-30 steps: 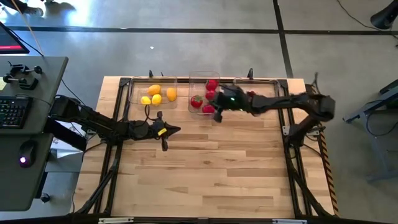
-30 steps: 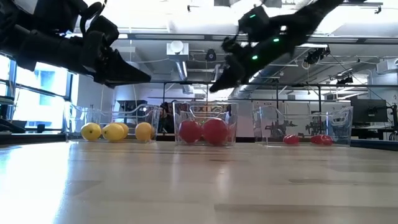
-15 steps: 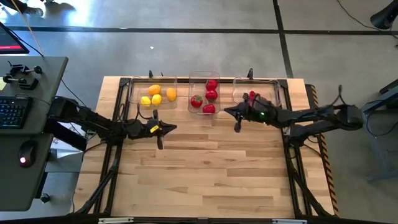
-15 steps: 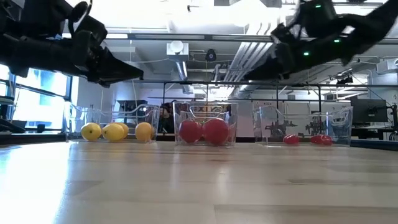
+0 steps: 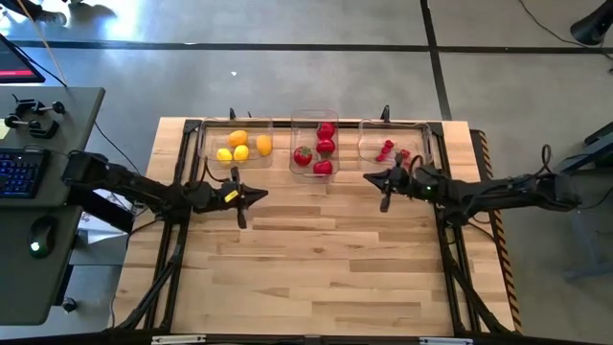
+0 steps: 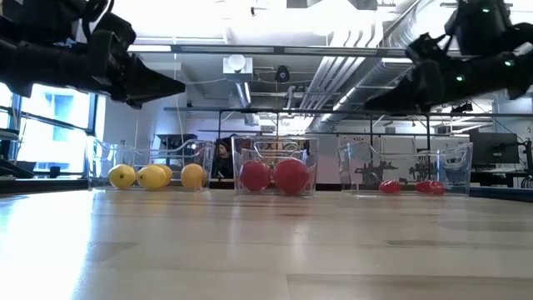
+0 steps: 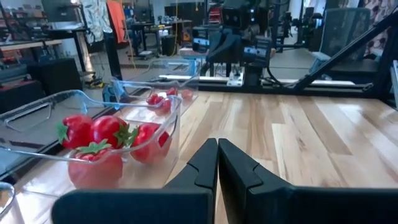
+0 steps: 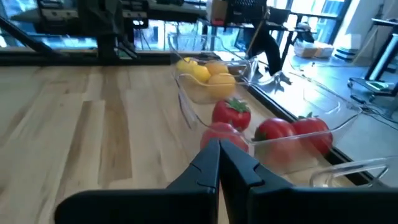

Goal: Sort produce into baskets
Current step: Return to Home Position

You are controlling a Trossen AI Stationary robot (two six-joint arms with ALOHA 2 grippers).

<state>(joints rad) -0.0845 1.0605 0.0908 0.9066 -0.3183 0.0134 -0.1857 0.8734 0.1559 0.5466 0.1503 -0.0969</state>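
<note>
The wrist views show it — left hand (image 7: 217, 144), right hand (image 8: 219, 144) both closed, empty.

- Left arm (image 5: 153, 192): slim, black, jointed, a yellow mark near the wrist
- Right arm (image 5: 479, 192): black, small green lights, thin looping cable
- Left gripper (image 7: 217, 146): dark wedge-shaped fingers

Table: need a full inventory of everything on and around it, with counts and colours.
lemons: four, yellow-orange, in the left bin
tomatoes: four, red with green tops, in the middle bin
small red pieces: at least three, red, in the right bin
table: one, light wood, bins in a row along its far edge
desk: one, grey, left of the table, holding a keyboard
left gripper: dark, shut, empty, above the table before the left bin
right gripper: dark, shut, empty, before the right bin
</note>
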